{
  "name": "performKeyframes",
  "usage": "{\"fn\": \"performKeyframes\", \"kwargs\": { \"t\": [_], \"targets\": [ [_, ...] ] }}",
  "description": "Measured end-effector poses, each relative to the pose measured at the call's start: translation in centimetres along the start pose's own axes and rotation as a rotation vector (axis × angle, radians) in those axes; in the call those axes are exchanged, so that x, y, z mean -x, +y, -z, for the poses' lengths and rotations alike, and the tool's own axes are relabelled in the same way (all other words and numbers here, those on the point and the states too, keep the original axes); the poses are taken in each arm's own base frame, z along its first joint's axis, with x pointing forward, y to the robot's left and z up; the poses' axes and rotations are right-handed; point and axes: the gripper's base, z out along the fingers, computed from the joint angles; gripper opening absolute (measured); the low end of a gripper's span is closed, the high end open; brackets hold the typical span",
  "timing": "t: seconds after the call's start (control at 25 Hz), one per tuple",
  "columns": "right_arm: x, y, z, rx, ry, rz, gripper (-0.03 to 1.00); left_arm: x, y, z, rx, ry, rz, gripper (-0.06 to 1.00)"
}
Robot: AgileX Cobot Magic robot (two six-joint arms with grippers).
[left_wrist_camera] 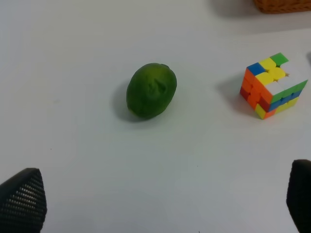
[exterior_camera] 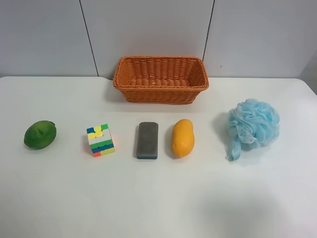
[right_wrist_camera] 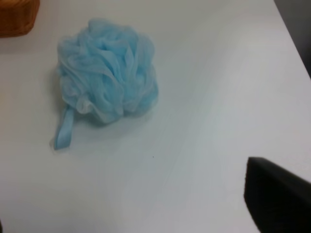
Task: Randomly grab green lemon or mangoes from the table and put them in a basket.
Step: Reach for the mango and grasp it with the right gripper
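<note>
Lying beyond left gripper (left_wrist_camera: pixel 160 199), seemingly splayed, green lemon (left_wrist_camera: pixel 151 90)

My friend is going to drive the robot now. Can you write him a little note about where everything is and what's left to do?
Left gripper: open, holding nothing, with the green lemon ahead of it.
Right gripper: open, holding nothing, facing the blue bath pouf, which is not a fruit.
The green lemon and the mango both lie on the table, in the row in front of the basket.
Done: nothing; no fruit shows in the basket.
Left: grab either fruit and put it in the basket.
</note>
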Motion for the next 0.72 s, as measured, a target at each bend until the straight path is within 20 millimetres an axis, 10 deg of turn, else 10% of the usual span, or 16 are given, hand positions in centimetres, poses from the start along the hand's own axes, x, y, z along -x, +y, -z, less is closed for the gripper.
{"fn": "performKeyframes", "kwargs": {
  "t": [0.36,0.72],
  "targets": [
    [7.1,0.7,-0.7,0.053,0.149,0.073,0.99,0.0,0.0,0.0,0.000,0.000,0.000,0.99],
    [13.9,3.8,-8.8,0.228,0.381,0.231,0.99,0.0,0.0,0.0,0.000,0.000,0.000,0.99]
  ]
}}
